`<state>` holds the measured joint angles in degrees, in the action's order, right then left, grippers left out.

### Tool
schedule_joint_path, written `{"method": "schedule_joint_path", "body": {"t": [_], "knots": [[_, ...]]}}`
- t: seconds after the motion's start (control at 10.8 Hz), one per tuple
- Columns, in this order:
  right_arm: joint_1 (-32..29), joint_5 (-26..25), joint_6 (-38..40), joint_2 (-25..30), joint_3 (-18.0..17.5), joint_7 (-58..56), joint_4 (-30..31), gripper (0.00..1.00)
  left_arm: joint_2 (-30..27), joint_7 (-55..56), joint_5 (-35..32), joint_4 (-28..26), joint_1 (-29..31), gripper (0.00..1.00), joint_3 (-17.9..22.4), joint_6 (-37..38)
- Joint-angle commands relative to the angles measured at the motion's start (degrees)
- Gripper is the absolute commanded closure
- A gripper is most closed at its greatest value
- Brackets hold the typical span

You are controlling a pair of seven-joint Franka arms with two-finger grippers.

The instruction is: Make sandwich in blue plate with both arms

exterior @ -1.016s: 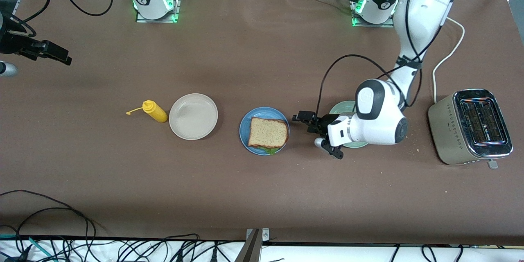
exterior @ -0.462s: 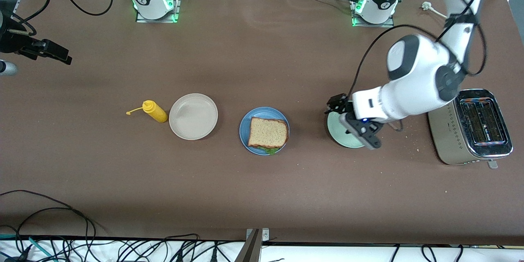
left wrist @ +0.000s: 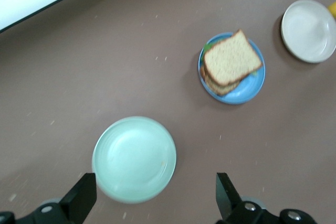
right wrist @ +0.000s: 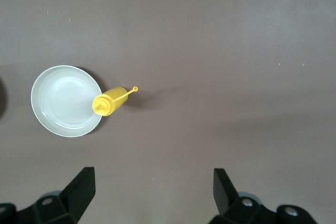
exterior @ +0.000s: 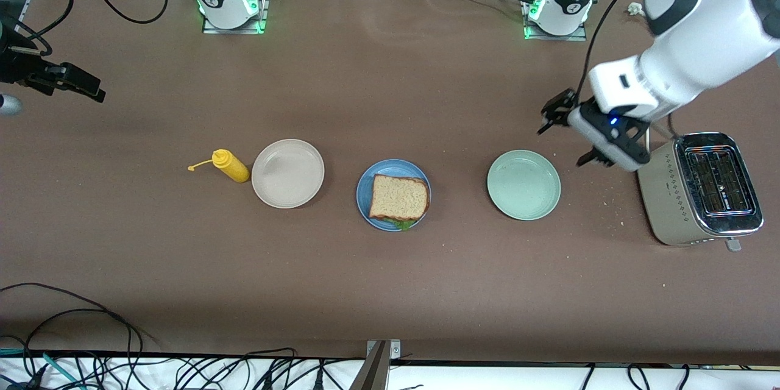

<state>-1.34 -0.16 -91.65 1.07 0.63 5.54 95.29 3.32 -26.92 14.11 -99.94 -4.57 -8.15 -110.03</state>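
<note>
The sandwich [exterior: 399, 196] lies in the blue plate [exterior: 365, 186] at the middle of the table, a toasted slice on top and a bit of green lettuce [exterior: 402, 225] showing at its nearer edge. In the left wrist view the sandwich [left wrist: 231, 62] and the blue plate [left wrist: 253, 91] show farther off. My left gripper [exterior: 570, 137] hangs open and empty in the air, over the table between the pale green plate and the toaster; its own view shows the left gripper [left wrist: 155, 200] wide apart. My right gripper [exterior: 73, 82] waits open at the right arm's end of the table, the right gripper [right wrist: 152, 198] holding nothing.
An empty pale green plate [exterior: 523, 184] sits beside the blue plate toward the left arm's end, with a metal toaster [exterior: 701, 189] past it. Toward the right arm's end stand an empty beige plate [exterior: 287, 173] and a yellow squeeze bottle [exterior: 230, 166]. Cables trail along the nearer table edge.
The left arm has lifted and drawn back from beside the blue plate, across the pale green plate, toward the toaster, uncovering that plate. The right arm has hardly moved.
</note>
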Motion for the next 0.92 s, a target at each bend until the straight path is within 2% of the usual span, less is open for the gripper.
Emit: {"method": "schedule_joint_path", "body": {"t": [0.0,0.28,0.55,0.74,0.83], "knots": [[-0.15,1.47,-1.08,1.03,0.25,-0.44,1.99,0.0,-9.27,0.54,-6.62,-3.07,0.79,0.0,0.94,7.35],[-0.06,1.56,-0.55,1.12,0.51,-0.44,2.0,0.0,-11.67,14.91,-12.78,1.22,0.88,0.0,0.86,18.93],[-0.15,1.56,-0.55,1.04,0.51,-0.62,1.91,0.0,-7.48,28.11,-17.88,10.09,-0.09,0.0,1.21,29.58],[-0.15,1.47,-0.72,1.04,0.52,-0.62,1.91,0.0,-4.39,33.67,-17.89,15.37,-2.88,0.0,6.62,33.46],[-0.15,1.47,-0.81,1.04,0.51,-0.62,1.91,0.0,-4.11,33.68,-17.46,15.31,-3.68,0.0,8.92,33.48]]}}
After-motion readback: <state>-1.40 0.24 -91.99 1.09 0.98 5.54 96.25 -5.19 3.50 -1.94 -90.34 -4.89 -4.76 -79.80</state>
